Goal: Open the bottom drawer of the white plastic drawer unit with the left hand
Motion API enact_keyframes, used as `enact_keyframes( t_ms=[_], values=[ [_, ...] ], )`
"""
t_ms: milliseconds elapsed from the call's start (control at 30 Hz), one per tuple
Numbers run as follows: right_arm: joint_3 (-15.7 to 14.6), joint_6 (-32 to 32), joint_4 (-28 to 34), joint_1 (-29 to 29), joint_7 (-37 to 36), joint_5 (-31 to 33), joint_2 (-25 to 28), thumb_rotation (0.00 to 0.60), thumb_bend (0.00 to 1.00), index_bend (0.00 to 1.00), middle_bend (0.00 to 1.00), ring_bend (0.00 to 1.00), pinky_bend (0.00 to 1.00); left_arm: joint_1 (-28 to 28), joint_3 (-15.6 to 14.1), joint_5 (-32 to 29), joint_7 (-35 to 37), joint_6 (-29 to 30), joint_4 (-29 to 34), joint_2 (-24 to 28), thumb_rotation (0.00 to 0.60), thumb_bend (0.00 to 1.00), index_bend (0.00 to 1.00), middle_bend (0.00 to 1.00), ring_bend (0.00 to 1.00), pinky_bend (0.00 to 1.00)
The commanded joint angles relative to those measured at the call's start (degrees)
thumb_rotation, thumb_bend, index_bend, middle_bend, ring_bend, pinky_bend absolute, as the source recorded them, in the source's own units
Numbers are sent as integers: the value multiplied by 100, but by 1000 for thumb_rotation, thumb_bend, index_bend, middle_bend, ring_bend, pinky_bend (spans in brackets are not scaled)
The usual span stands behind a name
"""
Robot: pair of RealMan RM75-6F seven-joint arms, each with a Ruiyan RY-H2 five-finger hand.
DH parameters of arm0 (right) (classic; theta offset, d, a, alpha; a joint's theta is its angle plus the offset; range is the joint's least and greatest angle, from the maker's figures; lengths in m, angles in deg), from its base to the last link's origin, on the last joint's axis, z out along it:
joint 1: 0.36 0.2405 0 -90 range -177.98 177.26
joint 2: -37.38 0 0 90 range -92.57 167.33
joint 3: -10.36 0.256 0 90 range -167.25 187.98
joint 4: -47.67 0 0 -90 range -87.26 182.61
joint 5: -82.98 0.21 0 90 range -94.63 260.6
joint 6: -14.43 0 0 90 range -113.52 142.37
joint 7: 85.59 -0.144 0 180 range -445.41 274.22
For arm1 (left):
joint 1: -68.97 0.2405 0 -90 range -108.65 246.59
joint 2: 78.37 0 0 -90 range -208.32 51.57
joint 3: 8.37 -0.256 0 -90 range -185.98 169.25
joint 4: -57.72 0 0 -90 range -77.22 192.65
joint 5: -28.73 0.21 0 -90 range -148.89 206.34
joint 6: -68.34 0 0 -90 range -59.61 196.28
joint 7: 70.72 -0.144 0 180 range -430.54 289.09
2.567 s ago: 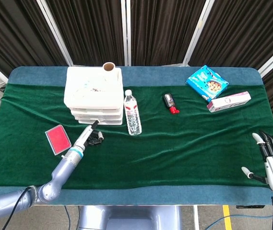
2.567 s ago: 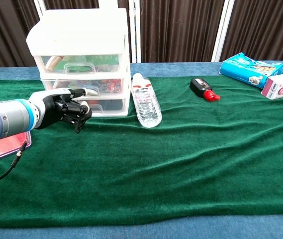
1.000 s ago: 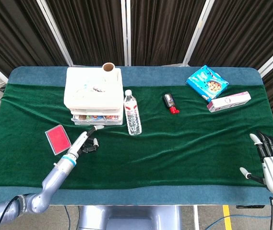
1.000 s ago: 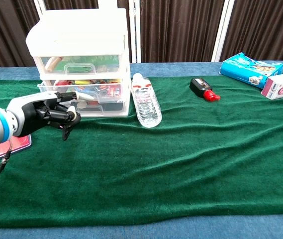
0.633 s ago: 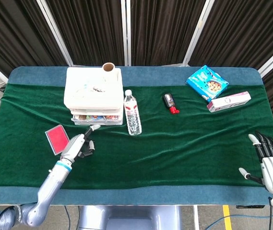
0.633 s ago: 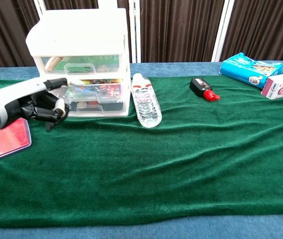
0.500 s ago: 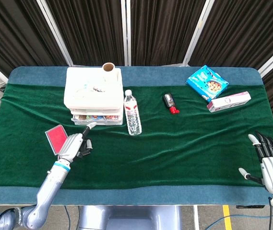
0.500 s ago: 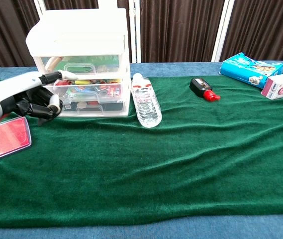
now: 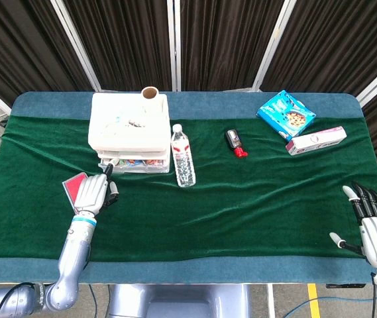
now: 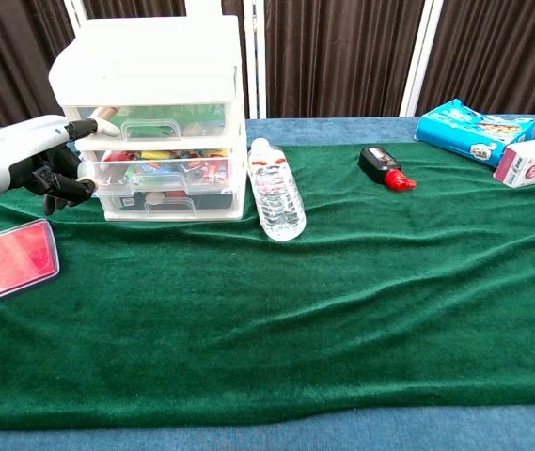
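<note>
Only the head view shows the right robot hand, fingers spread and empty, at the tabletop's near edge, well apart from the white plastic drawer unit. Nearer the unit, the left robot hand has its fingers curled, holding nothing. The chest view shows the middle drawer slightly pulled out. A water bottle lies just beside the unit.

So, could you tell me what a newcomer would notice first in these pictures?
Probably the white plastic drawer unit at the table's back left, its middle drawer pulled slightly forward, with the left hand beside its left edge. Next, the water bottle lying just to its right on the green cloth.
</note>
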Motion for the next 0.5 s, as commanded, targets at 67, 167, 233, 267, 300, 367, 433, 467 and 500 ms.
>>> enact_keyframes(
  t_ms=[67, 167, 233, 267, 300, 367, 433, 467, 500],
  values=[
    [-1, 2, 0, 1, -1, 0, 2, 600, 35, 14, 0, 0, 0, -103, 107, -321, -3, -169, -14, 12, 600, 881, 73, 781, 703, 651],
    [0, -3, 1, -1, -9, -1, 5, 600, 35, 14, 0, 0, 0, -153, 122, -451, 27, -290, -36, 34, 600, 880, 86, 781, 703, 651],
    [3, -8, 1, -3, -18, 2, 8, 600, 35, 14, 0, 0, 0, -176, 134, -545, 74, -379, -28, 50, 600, 881, 99, 781, 703, 651],
    [3, -9, 1, -4, -22, 4, 10, 600, 35, 14, 0, 0, 0, -190, 139, -574, 99, -414, -27, 59, 600, 881, 101, 781, 703, 651],
    [3, -9, -1, -4, -27, 3, 10, 600, 34, 14, 0, 0, 0, -202, 135, -589, 114, -433, -31, 65, 600, 881, 101, 780, 703, 651],
    [2, -6, -3, -2, -31, 2, 11, 600, 34, 14, 0, 0, 0, -234, 124, -581, 120, -435, -50, 58, 600, 881, 101, 781, 703, 651],
    [2, -6, -5, -1, -33, 1, 11, 600, 34, 15, 0, 0, 0, -257, 124, -582, 140, -435, -58, 47, 600, 881, 101, 781, 703, 651],
    [2, -5, -6, -1, -32, 1, 10, 600, 34, 15, 0, 0, 0, -273, 127, -593, 148, -437, -62, 42, 600, 881, 101, 781, 703, 651],
    [2, -5, -6, -1, -34, 1, 11, 600, 34, 14, 0, 0, 0, -294, 130, -613, 143, -439, -70, 35, 600, 881, 101, 781, 703, 651]
  ],
)
